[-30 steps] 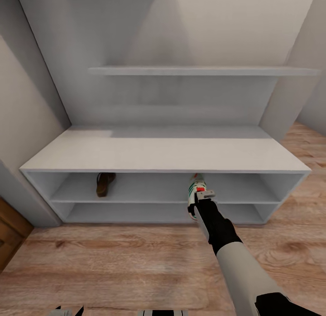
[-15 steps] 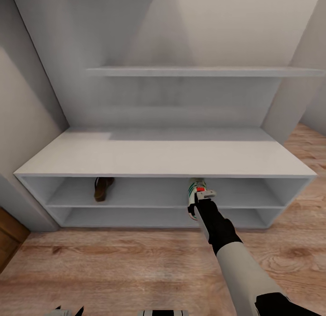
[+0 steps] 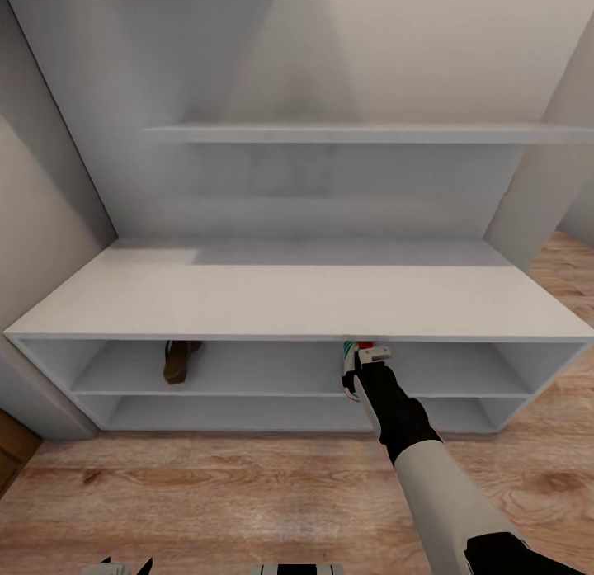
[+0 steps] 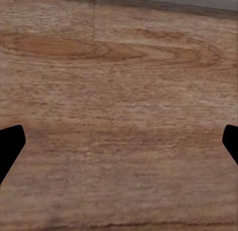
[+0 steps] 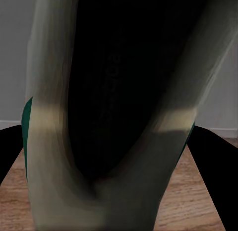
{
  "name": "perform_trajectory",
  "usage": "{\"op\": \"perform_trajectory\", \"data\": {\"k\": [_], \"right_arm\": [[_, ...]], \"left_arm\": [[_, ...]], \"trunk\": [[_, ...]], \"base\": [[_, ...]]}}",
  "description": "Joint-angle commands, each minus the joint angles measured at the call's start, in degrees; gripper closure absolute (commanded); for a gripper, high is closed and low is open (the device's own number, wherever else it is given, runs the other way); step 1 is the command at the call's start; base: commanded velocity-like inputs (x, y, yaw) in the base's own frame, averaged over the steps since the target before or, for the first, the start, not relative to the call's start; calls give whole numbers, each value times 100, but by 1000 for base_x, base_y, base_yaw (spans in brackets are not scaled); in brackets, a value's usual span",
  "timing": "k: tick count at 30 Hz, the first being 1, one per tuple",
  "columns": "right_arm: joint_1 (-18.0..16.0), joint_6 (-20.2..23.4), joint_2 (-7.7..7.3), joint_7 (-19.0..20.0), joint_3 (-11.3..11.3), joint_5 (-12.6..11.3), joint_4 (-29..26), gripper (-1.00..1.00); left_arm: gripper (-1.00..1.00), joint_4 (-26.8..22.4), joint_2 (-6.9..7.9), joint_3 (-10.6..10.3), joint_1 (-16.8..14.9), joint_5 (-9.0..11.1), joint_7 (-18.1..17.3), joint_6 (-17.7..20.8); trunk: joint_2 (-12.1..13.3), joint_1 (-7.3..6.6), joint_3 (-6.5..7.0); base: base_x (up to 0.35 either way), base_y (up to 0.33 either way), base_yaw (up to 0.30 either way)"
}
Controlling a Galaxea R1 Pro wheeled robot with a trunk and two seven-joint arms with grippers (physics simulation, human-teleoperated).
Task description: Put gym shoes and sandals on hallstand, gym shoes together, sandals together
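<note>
Just right of centre in the lower half of the head view, right gripper [image 3: 360, 372] clamped on a gym shoe [image 3: 352, 362], heel end at the fingers, toe pointing away into the upper shoe shelf of the rack [image 3: 272, 299], long axis running front to back. Shoe straight ahead of the gripper, partly hidden under the front edge of the bench top, red patch and green stripes just showing. Close against the right wrist camera, the same shoe [image 5: 104, 141]: pale upper, dark opening, teal sole at the side, black finger edges flanking it. Whether the sole rests on the shelf board: cannot tell. Judged as the placing step, with little room above under the bench top and open shelf to either side. Farther left on the same shelf, well apart, one sandal [image 3: 178, 362], also lying front to back; room beside it for its mate. Bottom left of the frame, left gripper [image 3: 125, 566] barely visible; in its wrist view, fingertips [image 4: 11, 141] spread wide over bare floor [image 4: 119, 116], holding nothing.
</note>
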Motion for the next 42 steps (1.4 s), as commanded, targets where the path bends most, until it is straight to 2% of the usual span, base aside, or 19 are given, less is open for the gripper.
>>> {"op": "perform_trajectory", "data": {"k": [1, 37, 38, 42], "right_arm": [[-2, 42, 0, 17, 8, 53, -5, 100], [-1, 39, 0, 17, -1, 53, -22, 100], [-1, 40, 0, 17, -1, 53, -22, -100], [-1, 43, 0, 17, -7, 58, -22, -100]], "left_arm": [[-100, 4, -4, 47, -5, -25, -46, -12], [-100, 4, -4, 47, -5, -22, -46, -12], [-100, 4, -4, 47, -5, -23, -46, -12], [-100, 4, -4, 47, -5, -24, -46, -12]], "trunk": [[-2, -1, -5], [-2, -1, -5], [-2, -1, -5], [-2, -1, -5]], "base": [[25, 0, 0], [69, 0, 0], [17, 0, 0], [7, 0, 0]]}}
